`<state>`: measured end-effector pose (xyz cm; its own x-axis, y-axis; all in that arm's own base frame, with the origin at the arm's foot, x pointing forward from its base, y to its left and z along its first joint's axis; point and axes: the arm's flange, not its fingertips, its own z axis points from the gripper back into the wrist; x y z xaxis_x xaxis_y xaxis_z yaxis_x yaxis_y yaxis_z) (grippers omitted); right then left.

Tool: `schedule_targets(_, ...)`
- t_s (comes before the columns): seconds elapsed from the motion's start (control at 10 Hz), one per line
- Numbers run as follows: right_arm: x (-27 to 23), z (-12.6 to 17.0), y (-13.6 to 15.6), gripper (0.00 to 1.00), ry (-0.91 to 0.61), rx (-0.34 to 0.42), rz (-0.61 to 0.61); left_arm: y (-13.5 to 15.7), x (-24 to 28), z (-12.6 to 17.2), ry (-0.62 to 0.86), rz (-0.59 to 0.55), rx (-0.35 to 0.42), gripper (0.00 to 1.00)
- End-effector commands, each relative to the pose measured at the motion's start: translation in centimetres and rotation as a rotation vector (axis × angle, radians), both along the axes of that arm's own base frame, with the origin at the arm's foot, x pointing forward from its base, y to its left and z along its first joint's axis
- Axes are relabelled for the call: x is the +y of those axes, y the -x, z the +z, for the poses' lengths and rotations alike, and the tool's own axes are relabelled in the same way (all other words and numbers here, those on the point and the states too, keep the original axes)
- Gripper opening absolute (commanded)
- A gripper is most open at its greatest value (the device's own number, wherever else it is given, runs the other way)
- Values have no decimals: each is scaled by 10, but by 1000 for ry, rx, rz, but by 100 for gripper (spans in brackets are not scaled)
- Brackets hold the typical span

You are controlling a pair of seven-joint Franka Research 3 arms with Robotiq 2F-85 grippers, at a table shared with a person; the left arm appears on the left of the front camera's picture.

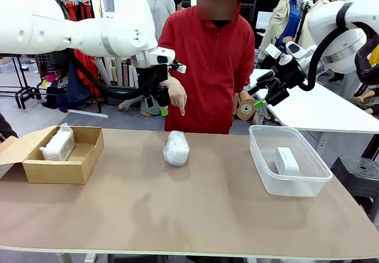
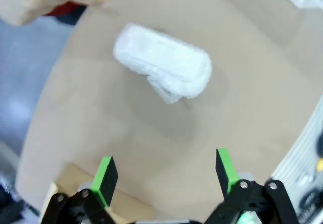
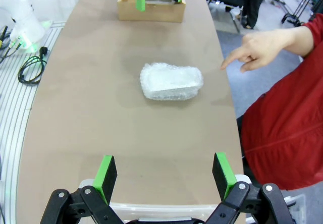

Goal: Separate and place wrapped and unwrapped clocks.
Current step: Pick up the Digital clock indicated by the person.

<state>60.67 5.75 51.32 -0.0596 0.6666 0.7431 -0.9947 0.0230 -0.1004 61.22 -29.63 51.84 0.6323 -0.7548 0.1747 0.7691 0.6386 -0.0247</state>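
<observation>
Front view. Middle wrapped clock (image 1: 176,148): a lump in crinkly translucent white wrap, which lay on the tan table (image 1: 177,215) near its far edge. Boxed wrapped clock (image 1: 58,146): same wrap, and it stood in the open cardboard box (image 1: 83,163) at the left end. Bare clock (image 1: 286,160): a smooth white rounded block, which lay in the clear tub (image 1: 260,169) at the right. Person's hand (image 1: 176,97) pointed a finger down above the middle wrapped clock. Left gripper (image 1: 161,106) and right gripper (image 1: 263,97) hung above the table's far side.

Left wrist view. Left gripper (image 2: 166,176) had its green pads wide apart and held nothing. The middle wrapped clock (image 2: 164,65) lay on the table beyond them, an oblong with a loose fold of wrap.

Right wrist view. Right gripper (image 3: 165,176) had its pads spread and was empty. The middle wrapped clock (image 3: 171,81) lay beyond them, with the pointing hand (image 3: 257,50) beside it.
</observation>
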Motion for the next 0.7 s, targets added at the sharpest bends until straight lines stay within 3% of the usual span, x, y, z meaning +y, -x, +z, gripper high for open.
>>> schedule_targets(0.0, 0, 1, 0, 100, -4, -12, 8, -20, -32, 3, -104, 227, 101, 100)
schedule_targets(0.3, 0, 1, 0, 100, -4, -12, 8, -31, -78, -25, -152, 477, 116, 100)
schedule_targets(0.5, 0, 1, 0, 100, -4, -12, 8, -36, -95, -40, -152, 567, 123, 100)
schedule_targets(0.6, 0, 1, 0, 100, -4, -12, 8, -37, -98, -45, -160, 551, 113, 100)
